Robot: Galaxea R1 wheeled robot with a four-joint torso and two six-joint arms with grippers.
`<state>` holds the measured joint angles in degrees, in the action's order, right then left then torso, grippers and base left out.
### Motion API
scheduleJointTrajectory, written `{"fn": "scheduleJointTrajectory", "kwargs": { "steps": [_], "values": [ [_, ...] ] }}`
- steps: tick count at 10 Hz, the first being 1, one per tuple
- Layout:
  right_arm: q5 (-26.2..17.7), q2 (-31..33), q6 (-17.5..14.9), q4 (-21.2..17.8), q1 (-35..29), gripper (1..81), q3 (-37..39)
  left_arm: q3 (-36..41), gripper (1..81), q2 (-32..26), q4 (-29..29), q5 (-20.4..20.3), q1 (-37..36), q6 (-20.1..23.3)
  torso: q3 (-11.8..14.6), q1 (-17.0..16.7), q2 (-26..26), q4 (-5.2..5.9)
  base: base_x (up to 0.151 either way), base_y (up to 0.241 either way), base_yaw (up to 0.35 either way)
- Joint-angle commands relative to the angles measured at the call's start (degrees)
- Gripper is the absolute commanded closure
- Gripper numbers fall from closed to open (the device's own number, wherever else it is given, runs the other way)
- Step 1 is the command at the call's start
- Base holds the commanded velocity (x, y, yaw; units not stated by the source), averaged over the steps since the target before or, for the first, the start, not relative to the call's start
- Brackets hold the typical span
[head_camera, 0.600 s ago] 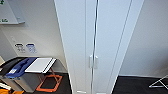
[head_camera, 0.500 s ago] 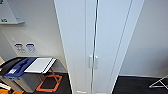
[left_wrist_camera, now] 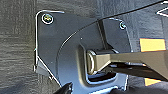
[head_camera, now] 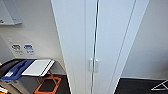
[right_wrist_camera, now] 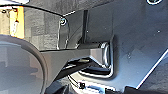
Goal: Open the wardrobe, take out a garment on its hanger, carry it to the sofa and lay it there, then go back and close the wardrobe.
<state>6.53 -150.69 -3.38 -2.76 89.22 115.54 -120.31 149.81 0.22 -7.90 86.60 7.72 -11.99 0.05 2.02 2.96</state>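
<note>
1. White walls and dark flooring frame the wardrobe (head_camera: 100,42), which stands dead ahead with both doors shut and its paired handles (head_camera: 93,65) at the seam.
2. Whether either gripper is open or closed, I cannot tell.
3. Risk, as I judge it: the slim, close-set handles invite a missed or slipping grasp.

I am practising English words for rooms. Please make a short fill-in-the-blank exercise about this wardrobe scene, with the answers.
1. The two doors of the wardrobe are ____.
2. The colour of the wardrobe is ____.
3. The frame on the floor, left of the wardrobe, is ____ in colour.
4. The handles stand side by side where the two ____ meet.

Answers: closed; white; orange; doors
</note>
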Motion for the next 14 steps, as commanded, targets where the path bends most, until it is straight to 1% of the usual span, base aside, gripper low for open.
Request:
{"fn": "scheduleJointTrajectory", "kwargs": {
  "steps": [1, 6, 9, 12, 13, 14],
  "values": [
    [-3.5, 1.3, -0.1, -0.2, -1.2, 1.0, -1.8, 1.0, 1.0, -1.4, 0.2, 3.4, -0.9, 0.5, 0.0, 0.0, 0.0, 0.00, 0.114, 0.000, 0.000],
    [-3.5, 1.4, -0.1, -0.4, -1.1, 1.0, -1.7, 0.8, 1.0, -1.1, 0.2, 3.4, -0.9, 0.5, 0.0, 0.0, 0.0, 0.00, 0.113, 0.000, 0.000],
    [-3.5, 1.4, -0.1, -0.5, -1.3, 1.0, -1.5, 0.6, 1.0, -0.7, 0.2, 3.4, -0.9, 0.5, 0.0, 0.1, 0.0, 0.00, 0.089, 0.000, 0.000],
    [-3.5, 1.9, -0.1, -0.8, -1.8, 1.0, -2.2, 0.7, 1.0, -0.7, 0.2, 3.5, -0.9, 0.5, 0.0, 0.1, 0.0, 0.00, 0.000, 0.000, 0.000],
    [-3.4, 3.1, 0.1, -0.7, -2.1, 1.0, -3.3, 1.4, 1.0, -1.4, 0.2, 3.6, -0.9, 0.5, 0.0, 0.1, 0.0, 0.00, 0.000, 0.000, 0.000],
    [-3.4, 6.0, 0.3, -0.7, -2.9, 1.0, -6.8, 4.4, 1.0, -3.8, 0.2, 3.3, -0.9, 0.5, 0.0, 0.0, 0.0, 0.00, 0.000, 0.000, 0.000]
  ]
}}
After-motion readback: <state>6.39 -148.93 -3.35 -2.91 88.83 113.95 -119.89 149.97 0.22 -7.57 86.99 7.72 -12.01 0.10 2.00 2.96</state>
